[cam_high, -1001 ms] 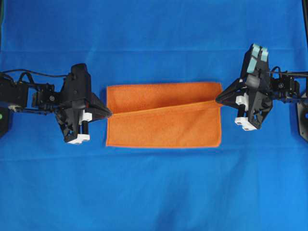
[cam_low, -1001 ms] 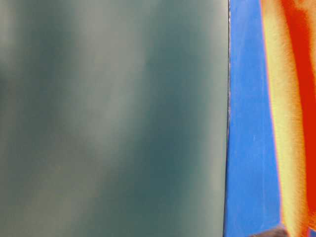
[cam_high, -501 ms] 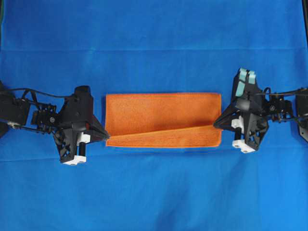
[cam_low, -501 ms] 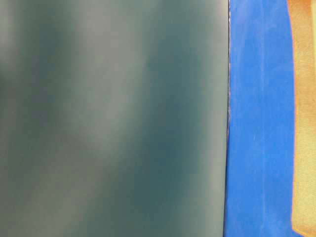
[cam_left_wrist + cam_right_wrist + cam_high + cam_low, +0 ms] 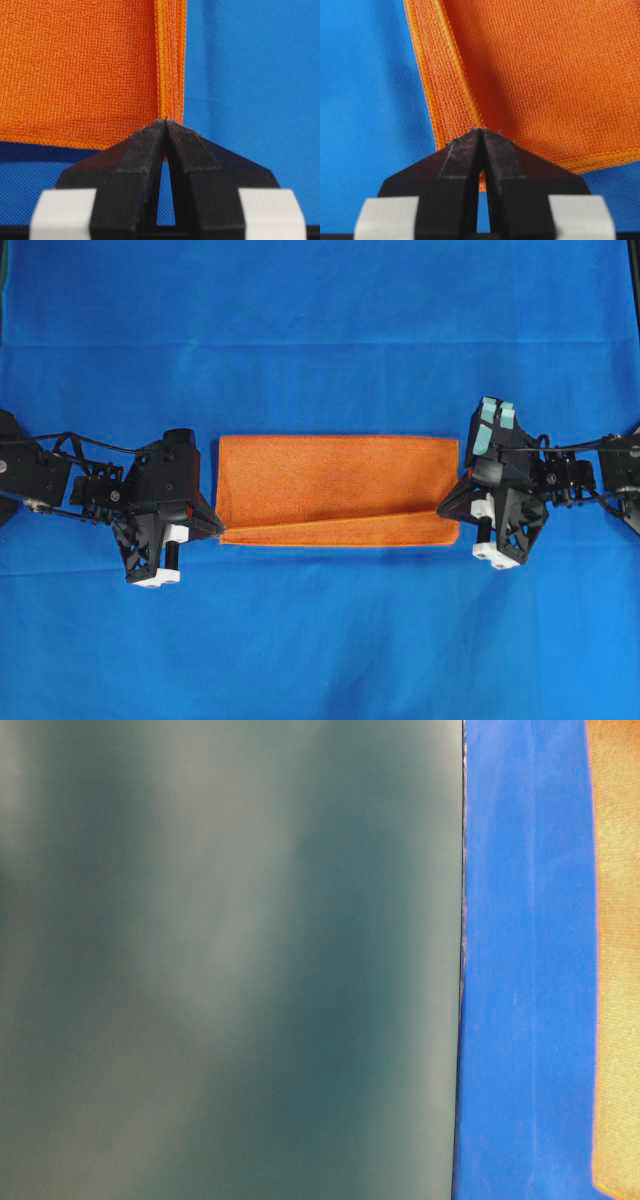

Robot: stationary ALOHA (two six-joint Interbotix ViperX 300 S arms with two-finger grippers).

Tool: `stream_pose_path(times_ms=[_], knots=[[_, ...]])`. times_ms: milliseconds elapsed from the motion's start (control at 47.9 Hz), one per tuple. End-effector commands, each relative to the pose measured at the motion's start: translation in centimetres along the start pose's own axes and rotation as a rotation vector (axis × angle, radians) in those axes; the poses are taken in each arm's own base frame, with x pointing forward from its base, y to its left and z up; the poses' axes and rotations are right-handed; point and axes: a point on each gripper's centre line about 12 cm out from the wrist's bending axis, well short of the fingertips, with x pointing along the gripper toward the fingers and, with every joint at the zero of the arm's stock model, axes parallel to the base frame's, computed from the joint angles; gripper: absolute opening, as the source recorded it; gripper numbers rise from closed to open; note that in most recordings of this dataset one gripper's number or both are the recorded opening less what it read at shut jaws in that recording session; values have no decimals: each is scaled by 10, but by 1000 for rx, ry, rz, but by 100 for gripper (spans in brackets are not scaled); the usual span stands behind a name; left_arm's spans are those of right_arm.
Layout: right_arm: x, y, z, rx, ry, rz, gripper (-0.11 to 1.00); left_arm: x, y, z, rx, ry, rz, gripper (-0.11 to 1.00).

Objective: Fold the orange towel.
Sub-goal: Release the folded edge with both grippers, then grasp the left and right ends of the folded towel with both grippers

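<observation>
The orange towel [image 5: 335,485] lies on the blue cloth as a wide rectangle, its upper layer folded over toward the near edge. The upper layer's hem runs at a slant, leaving a thin wedge of the lower layer showing at the front. My left gripper [image 5: 219,531] is shut on the towel's [image 5: 80,65] hem at the front left corner, seen up close with the left gripper [image 5: 165,120] pinching it. My right gripper [image 5: 443,512] is shut on the upper layer's right corner; the right wrist view shows the right gripper [image 5: 481,130] pinching the towel [image 5: 545,75].
A blue cloth [image 5: 320,640] covers the whole table. In the table-level view a blurred grey-green surface [image 5: 230,960] fills the left, with a strip of blue cloth [image 5: 520,960] and the towel's edge [image 5: 615,960] at the right.
Both grippers have carried the towel's upper layer toward the near edge. The exposed lower layer has shrunk from a broad band to a thin wedge.
</observation>
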Motion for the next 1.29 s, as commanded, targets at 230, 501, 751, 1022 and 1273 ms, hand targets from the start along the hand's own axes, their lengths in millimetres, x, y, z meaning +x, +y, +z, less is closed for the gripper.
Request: stream_pose_path(times_ms=[230, 501, 751, 1022, 1273], knots=[[-1, 10, 5, 20, -18, 27, 18, -2, -4, 9, 4, -29, -12, 11], [-12, 15, 17, -16, -31, 31, 63, -17, 0, 20, 17, -69, -6, 84], [-31, -13, 35, -2, -110, -31, 63, -34, 36, 40, 41, -156, 81, 81], [-36, -56, 47, 35, -132, -151, 63, -37, 65, 45, 42, -167, 155, 81], [-23, -64, 40, 35, -84, -175, 63, -29, 73, 43, 29, -169, 171, 81]])
